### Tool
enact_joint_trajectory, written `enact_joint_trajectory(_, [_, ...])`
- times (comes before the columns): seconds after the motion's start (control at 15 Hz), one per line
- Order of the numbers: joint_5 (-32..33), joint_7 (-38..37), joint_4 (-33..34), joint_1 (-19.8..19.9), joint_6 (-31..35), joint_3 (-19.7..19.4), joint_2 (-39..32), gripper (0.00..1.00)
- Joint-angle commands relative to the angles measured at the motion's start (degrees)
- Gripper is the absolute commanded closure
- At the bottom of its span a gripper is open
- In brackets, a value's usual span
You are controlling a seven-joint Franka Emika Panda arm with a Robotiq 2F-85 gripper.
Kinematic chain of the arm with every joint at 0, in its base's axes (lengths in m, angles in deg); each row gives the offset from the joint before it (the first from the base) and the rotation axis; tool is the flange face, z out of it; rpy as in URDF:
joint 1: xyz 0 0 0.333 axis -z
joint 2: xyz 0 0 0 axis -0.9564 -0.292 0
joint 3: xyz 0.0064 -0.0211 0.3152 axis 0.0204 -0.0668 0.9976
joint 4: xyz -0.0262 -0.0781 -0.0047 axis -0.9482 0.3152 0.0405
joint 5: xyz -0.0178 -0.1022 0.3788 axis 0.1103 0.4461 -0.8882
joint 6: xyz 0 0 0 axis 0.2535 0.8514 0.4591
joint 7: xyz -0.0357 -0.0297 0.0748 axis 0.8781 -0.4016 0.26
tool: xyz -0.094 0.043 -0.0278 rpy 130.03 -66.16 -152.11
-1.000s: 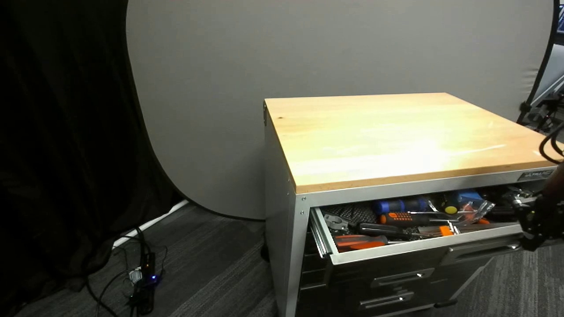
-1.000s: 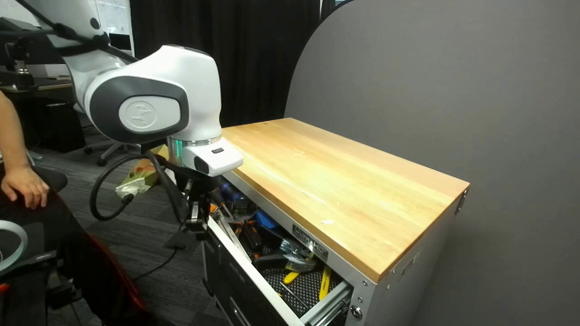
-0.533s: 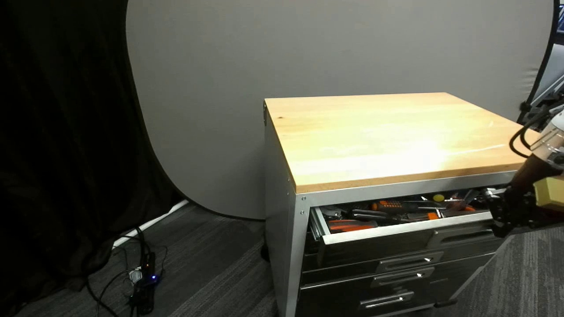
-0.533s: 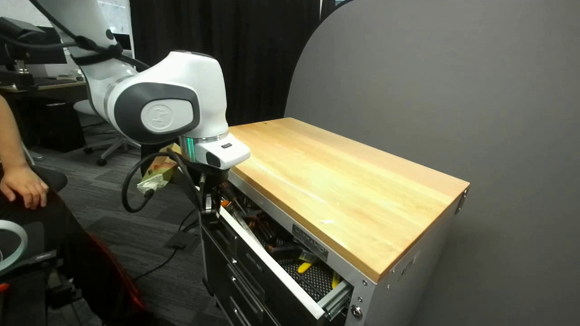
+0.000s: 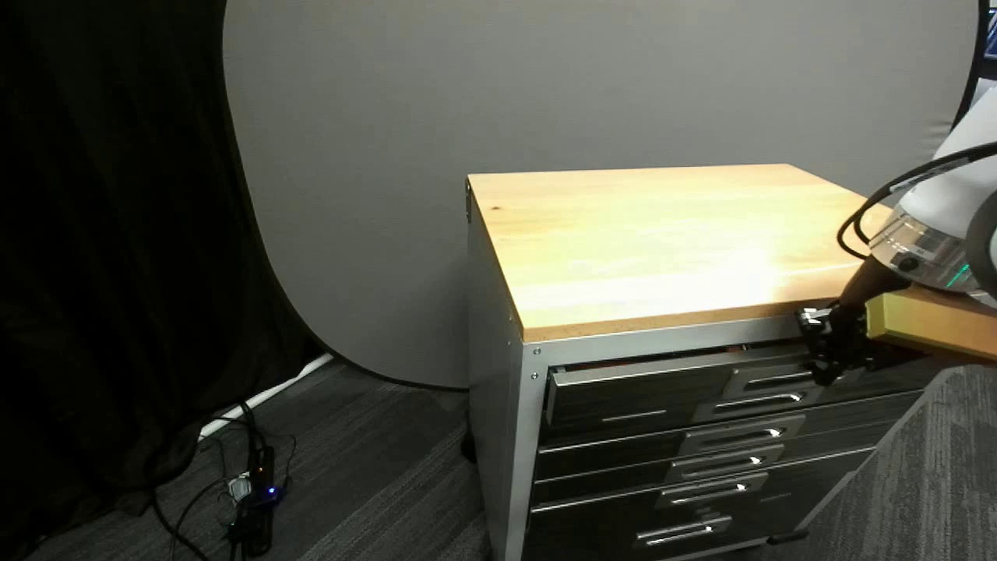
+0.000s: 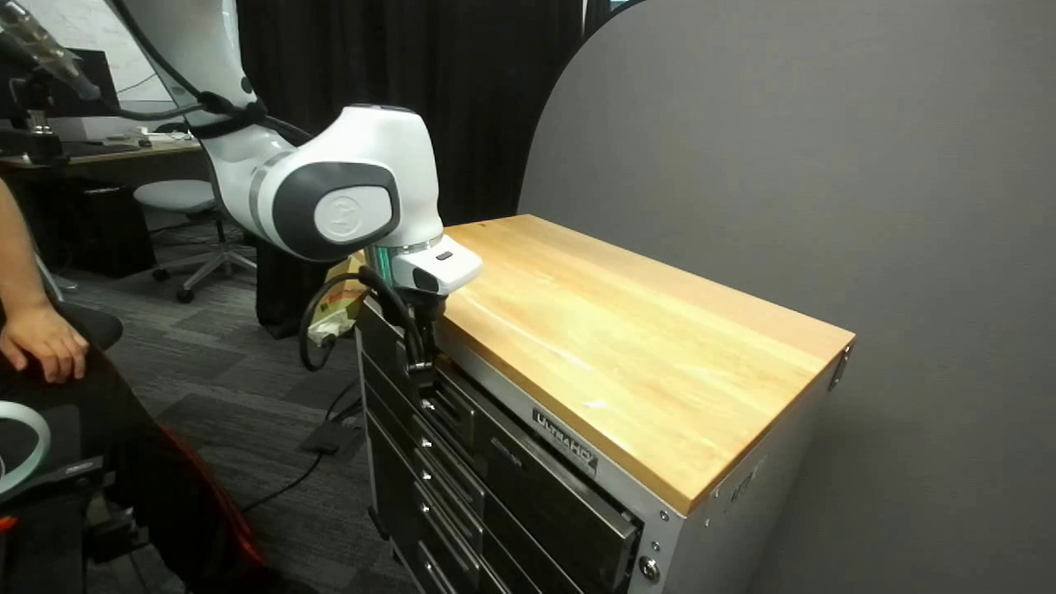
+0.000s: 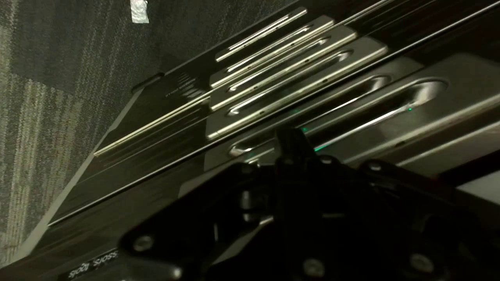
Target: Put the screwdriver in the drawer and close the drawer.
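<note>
The drawer [image 5: 639, 393] is the top one of the metal tool cabinet. It stands out only slightly, with a thin dark gap above its front edge; it also shows in an exterior view [image 6: 549, 495] and in the wrist view [image 7: 386, 136]. My gripper [image 5: 824, 375] is at the drawer front beside its handle and looks to be against it. It also shows in an exterior view [image 6: 422, 381]. In the wrist view the fingers [image 7: 293, 142] are together, with nothing seen between them. The screwdriver is not in view; the drawer's inside is hidden.
The cabinet's wooden top [image 5: 662, 234] overhangs just above the drawer. Lower drawers with metal handles [image 5: 740, 436] lie below. A yellow box-like piece [image 5: 927, 319] and a loose black cable [image 6: 318, 322] ride on the arm. A person's hand [image 6: 45, 346] is at the side.
The drawer has slid inward from well open to nearly closed, hiding the tools inside. My gripper has moved with its front, toward the cabinet.
</note>
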Motion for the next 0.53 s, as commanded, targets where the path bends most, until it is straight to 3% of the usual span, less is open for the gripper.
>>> enact_joint_trajectory(0.0, [0.0,-1.3,5.7,-3.2,2.6,-1.5,-3.8,0.96])
enact_joint_trajectory(0.4, [0.6,-0.5,5.5,-5.8,2.1,-2.7,-3.6,0.95])
enact_joint_trajectory(0.47, [0.6,-0.1,4.9,-5.8,1.4,-2.9,-2.7,0.71])
